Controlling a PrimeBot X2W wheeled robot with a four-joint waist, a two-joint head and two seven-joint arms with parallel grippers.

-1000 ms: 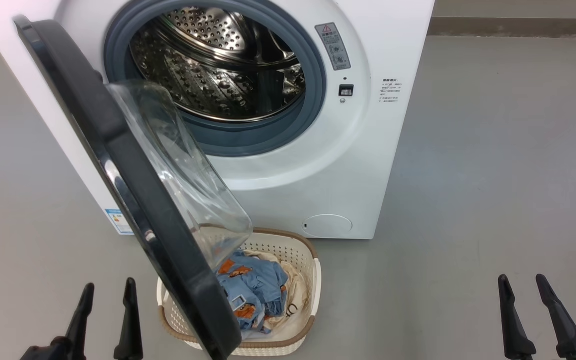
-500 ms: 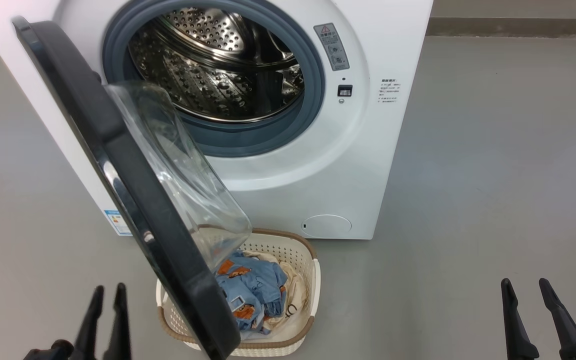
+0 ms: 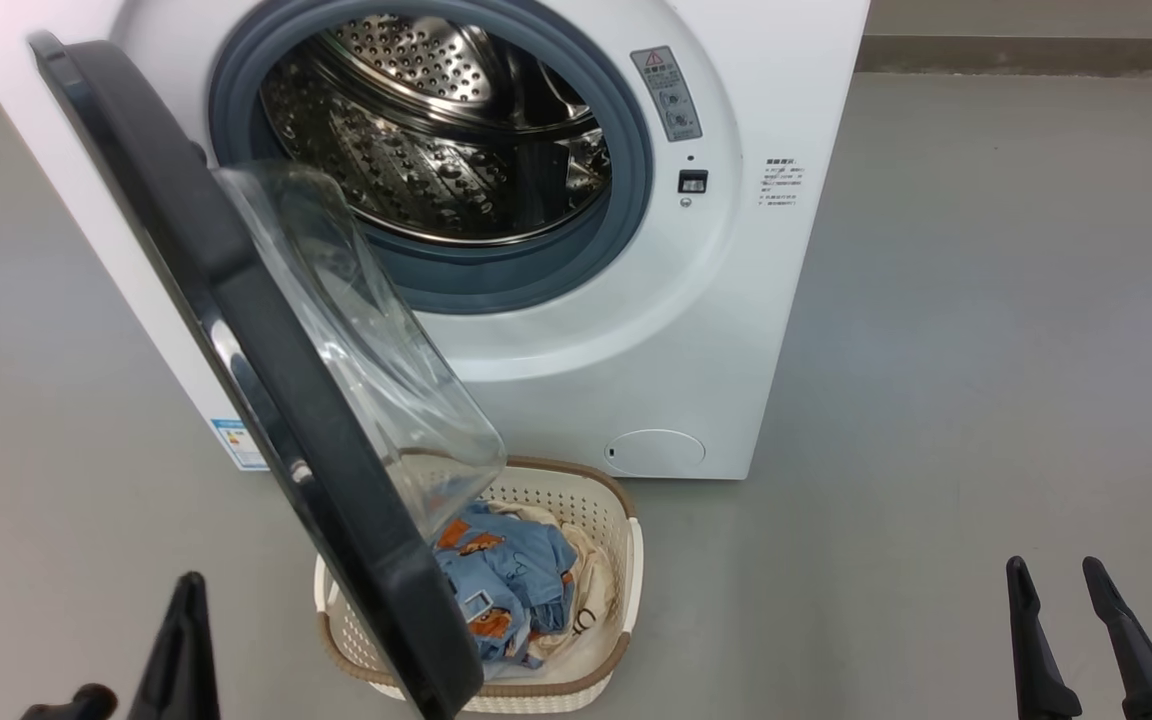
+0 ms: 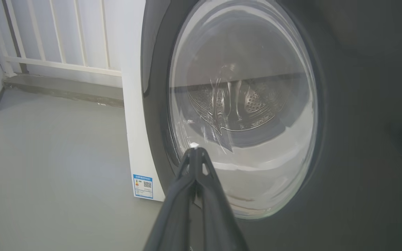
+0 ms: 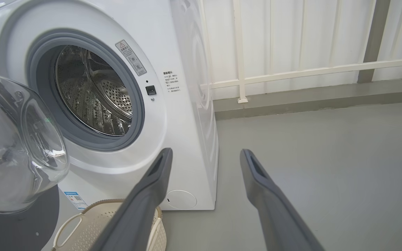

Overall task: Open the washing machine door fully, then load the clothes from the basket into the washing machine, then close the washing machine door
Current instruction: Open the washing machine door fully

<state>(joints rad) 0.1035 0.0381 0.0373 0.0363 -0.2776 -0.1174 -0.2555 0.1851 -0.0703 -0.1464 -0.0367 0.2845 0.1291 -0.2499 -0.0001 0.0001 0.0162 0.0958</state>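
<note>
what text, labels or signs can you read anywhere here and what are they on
Grey sticker right of the drum opening on the washing machine: a red warning triangle on top; print below too small to read.
Black print further right on the front: too small to read.
Blue label low on the machine: a QR code; words blurred.
Black marks on the cream garment: partly hidden, not readable.

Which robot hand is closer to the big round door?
Left. The left gripper sits just beside the washing machine door; the right gripper is far off on the other side, beyond the basket.
</note>
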